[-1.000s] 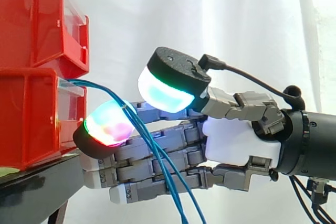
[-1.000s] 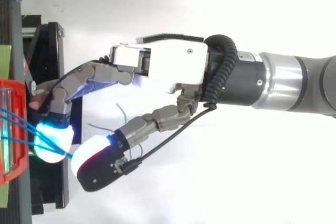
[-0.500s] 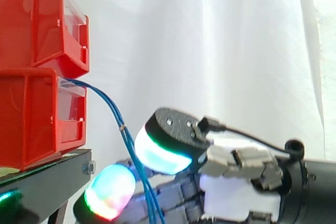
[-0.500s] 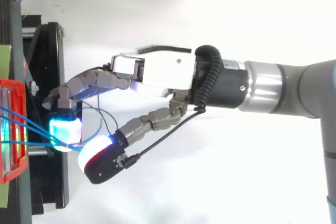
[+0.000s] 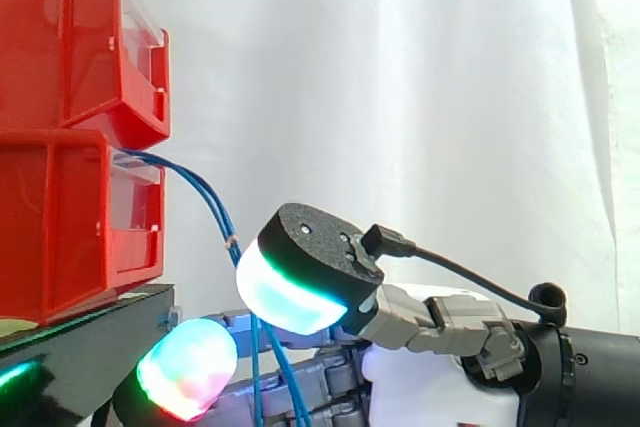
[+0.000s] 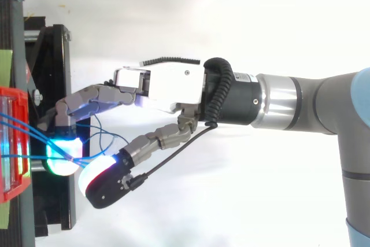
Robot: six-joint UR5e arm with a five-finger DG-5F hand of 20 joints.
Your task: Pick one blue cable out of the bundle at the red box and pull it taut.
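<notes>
Fingers (image 6: 60, 157) and thumb (image 5: 290, 292) curl round the blue cables (image 5: 212, 202) just right of the red box (image 5: 60, 217), from whose front the strands sag down between them. Several strands hang there, not one, so a pull could drag the whole bundle. Slack looped near the thumb might also let them slip free.

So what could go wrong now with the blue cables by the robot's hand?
Several blue cables run together from the red box down to the hand, so it might drag more than one along. One cable makes a loose loop beside the hand in the top view; that could snag during the pull. The hand sits low, close to the black stand, and might bump it.
</notes>
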